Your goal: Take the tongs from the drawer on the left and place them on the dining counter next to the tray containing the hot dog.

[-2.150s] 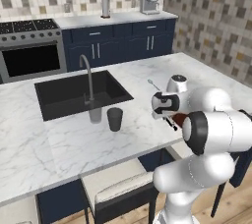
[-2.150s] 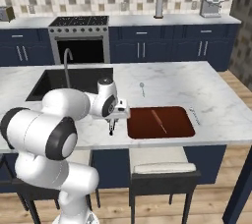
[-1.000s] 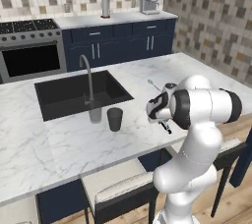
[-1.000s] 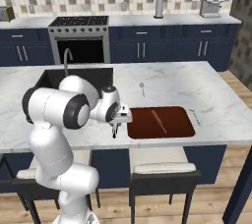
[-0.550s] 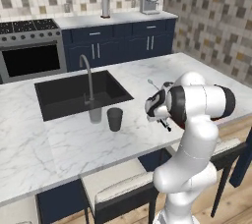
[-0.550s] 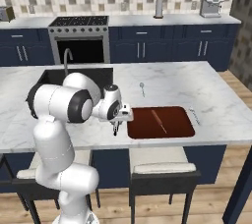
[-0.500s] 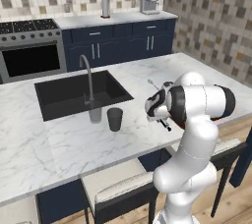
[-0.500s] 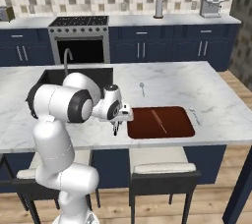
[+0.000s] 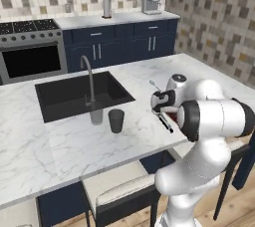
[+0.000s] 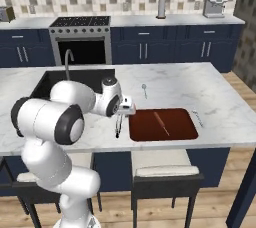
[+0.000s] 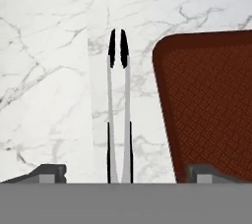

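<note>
While looking along the hand, found the tongs (image 11: 119, 115) lying flat on the dining counter (image 10: 170, 79), just beside the left rim of the tray (image 11: 211, 95) and roughly parallel to it, black ends pointing away. Judged that lie deliberate: close enough to count as next to the tray, yet clear of the raised rim, so no tipping or rocking. Saw the hot dog (image 10: 161, 122) resting slantwise inside the tray, apart from the tongs.

Noted the gripper (image 11: 125, 171) poised directly over the tongs' near end, fingers (image 11: 49, 171) spread wide to either side and touching neither silver arm. Took that as a release: nothing clamped, tongs borne by the marble alone. Reckoned the placing done or nearly so, with only a straight lift away left, and little risk beyond nudging the tongs on the way up.

Saw the same from the right base view: gripper (image 10: 121, 113) low over the counter's front part, tongs (image 10: 118, 124) beneath it, at the tray's (image 10: 177, 128) left.

Farther out on the white veined top, made out a small spoon (image 10: 144, 90) behind the tray, a black sink (image 9: 79, 94) with a curved faucet (image 9: 88, 79), and a dark cup (image 9: 116, 120) near the basin. Beyond, saw navy cabinets, a stove (image 10: 82, 37) and a coffee machine (image 10: 216, 3) against the tiled wall, with stools (image 10: 165, 172) tucked under the island.
</note>
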